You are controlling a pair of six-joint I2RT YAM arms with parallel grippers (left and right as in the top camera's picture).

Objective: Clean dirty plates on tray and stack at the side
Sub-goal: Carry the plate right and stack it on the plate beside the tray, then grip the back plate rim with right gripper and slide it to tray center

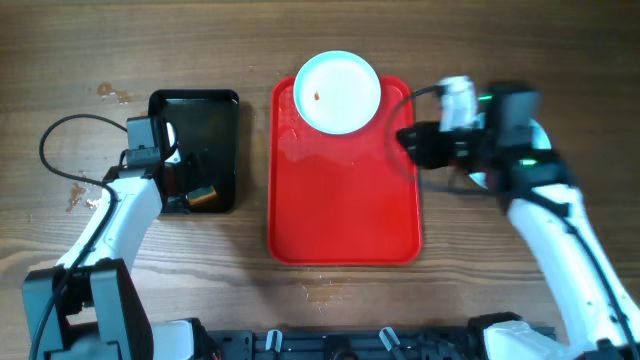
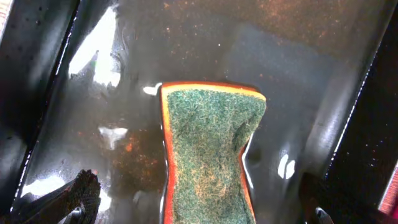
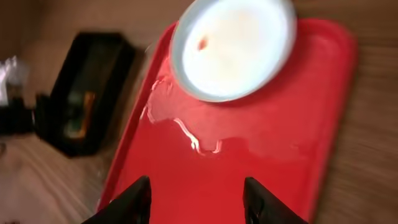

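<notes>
My left pincer and right pincer both stand open, empty. The plate overhangs the tray's far rim; scrubbing could shove it off.

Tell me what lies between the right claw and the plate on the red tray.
Between the right claw and the plate lies only bare red tray, wet with a shiny streak of liquid. The right wrist view shows it.

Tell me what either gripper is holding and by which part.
Nothing is held. The left gripper hangs open over the sponge; the right gripper is open above the red tray.
</notes>
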